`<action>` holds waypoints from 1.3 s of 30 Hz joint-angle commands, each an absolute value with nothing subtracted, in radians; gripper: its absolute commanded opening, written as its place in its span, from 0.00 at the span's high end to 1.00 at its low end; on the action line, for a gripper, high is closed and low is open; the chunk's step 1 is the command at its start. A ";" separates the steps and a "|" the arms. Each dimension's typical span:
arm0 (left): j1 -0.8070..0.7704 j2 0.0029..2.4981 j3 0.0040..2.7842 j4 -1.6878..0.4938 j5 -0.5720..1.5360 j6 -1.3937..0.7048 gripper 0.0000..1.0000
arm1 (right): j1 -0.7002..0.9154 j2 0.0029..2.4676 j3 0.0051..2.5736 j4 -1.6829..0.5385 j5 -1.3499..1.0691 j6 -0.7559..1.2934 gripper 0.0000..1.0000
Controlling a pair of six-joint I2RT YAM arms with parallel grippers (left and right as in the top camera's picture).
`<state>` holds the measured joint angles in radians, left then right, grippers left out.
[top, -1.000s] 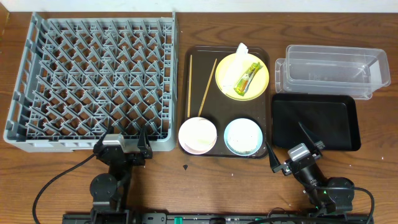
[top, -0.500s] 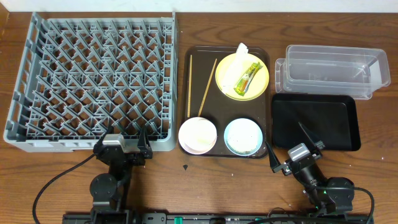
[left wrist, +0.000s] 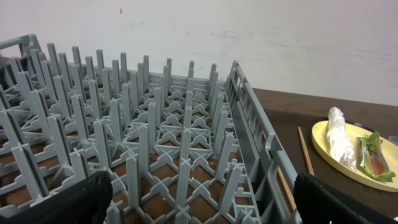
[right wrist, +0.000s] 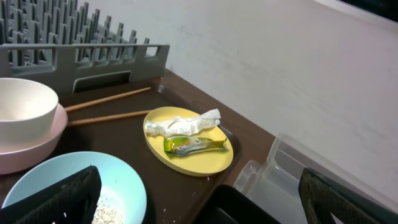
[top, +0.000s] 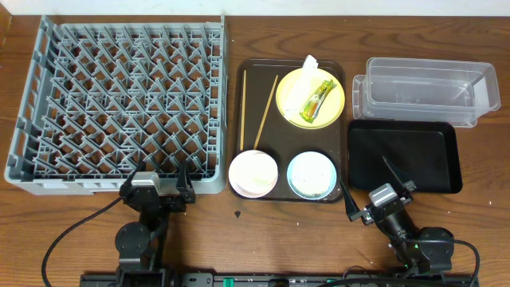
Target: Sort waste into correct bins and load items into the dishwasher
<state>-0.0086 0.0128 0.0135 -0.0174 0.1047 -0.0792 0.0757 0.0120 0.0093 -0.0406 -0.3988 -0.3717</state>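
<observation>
At the near edge of the table (top: 255, 231), left tool (top: 155, 186) and right tool (top: 368, 182), jaws of each spread apart, gripping nothing. Far left, grey dish rack (top: 80, 183). At centre, brown tray (top: 253, 96) carrying chopsticks (top: 266, 112) side by side along its left. At its far right, yellow plate (top: 291, 102) with green-and-yellow wrapper (top: 315, 99) on it and crumpled napkin (top: 309, 63) at the far rim. Nearer, pink bowl (top: 253, 194) with white cup (top: 253, 167) nested inside, just left of blue bowl (top: 292, 177) speckled with rice scraps (right wrist: 99, 210). Right of the brown tray, clear tub (top: 422, 89) far, black tray (top: 402, 155) near.
</observation>
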 commanded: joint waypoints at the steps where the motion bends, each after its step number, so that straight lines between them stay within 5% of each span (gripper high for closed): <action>1: -0.011 0.004 0.004 -0.060 0.120 -0.088 0.06 | 0.067 0.006 0.006 -0.042 -0.393 -0.355 0.01; 39: -0.011 0.004 0.004 -0.059 0.119 -0.092 0.07 | 0.067 0.006 0.006 -0.022 -0.478 -0.351 0.01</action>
<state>-0.0086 0.0128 0.0139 -0.0185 0.0937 -0.0792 0.0757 0.0120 0.0093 -0.0349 -0.4088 -0.3714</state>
